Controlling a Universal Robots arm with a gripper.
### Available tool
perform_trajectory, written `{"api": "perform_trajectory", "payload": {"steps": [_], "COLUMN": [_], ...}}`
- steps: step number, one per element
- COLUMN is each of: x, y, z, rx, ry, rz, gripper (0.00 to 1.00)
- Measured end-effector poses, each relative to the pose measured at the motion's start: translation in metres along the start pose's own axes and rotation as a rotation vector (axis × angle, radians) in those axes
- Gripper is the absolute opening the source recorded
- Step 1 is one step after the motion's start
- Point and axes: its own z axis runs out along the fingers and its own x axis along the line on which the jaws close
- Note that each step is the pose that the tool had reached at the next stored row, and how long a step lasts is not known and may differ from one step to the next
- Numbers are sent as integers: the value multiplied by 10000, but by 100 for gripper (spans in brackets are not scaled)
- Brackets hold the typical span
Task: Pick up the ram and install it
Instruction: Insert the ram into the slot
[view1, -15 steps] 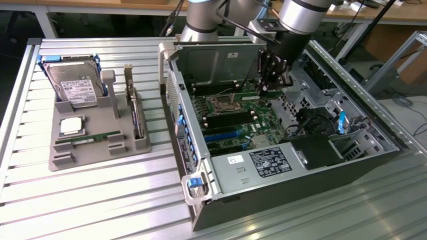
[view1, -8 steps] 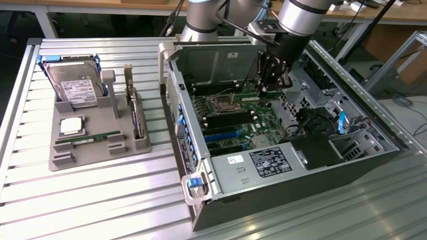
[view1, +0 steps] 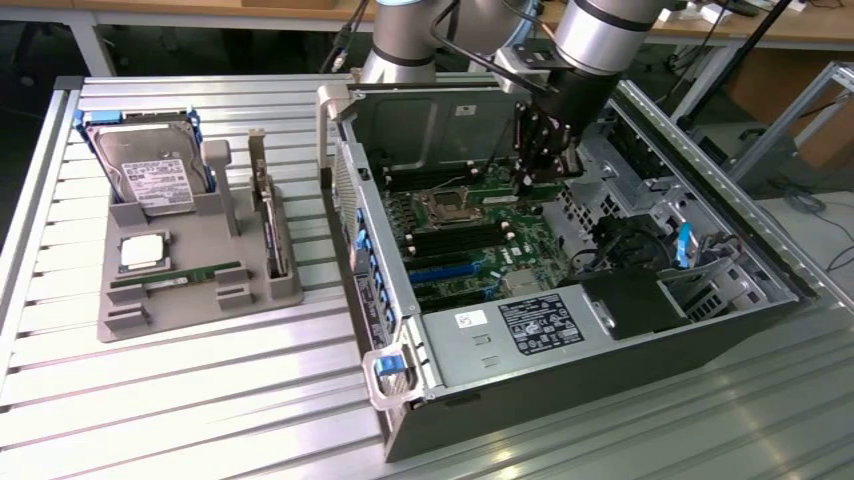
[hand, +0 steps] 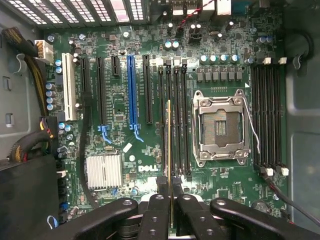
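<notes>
RAM (hand: 169, 145) — a thin stick seen edge-on in the wrist view — is pinched between the two fingertips (hand: 162, 186) of the gripper (hand: 170, 187), jaws clenched on its upper edge. It hangs over the bank of black memory slots (hand: 174, 120) just beside the empty processor socket (hand: 221, 127), in line with them; whether it touches a slot I cannot tell. White "DELL" lettering (hand: 148, 168) is printed on the green motherboard (hand: 125, 107) next to a silver heatsink (hand: 104, 172).

In the exterior view the gripper (view1: 543, 165) reaches down into the open computer case (view1: 534, 350), at about 12 o'clock from the white-printed black label (view1: 541, 325) on the inner cover. At 9 o'clock from the case, a grey holder tray (view1: 187, 300) sits on the slatted table (view1: 174, 400), carrying a hard drive (view1: 154, 175) with a white label too small to read, a square silver processor (view1: 144, 252), a second green stick (view1: 178, 277) and an upright expansion card (view1: 274, 225).
</notes>
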Motion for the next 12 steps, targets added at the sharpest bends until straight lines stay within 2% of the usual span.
{"api": "perform_trajectory", "payload": {"steps": [12], "x": [0], "y": [-3], "z": [60], "rx": [0], "ry": [-1], "rz": [0], "gripper": [13]}}
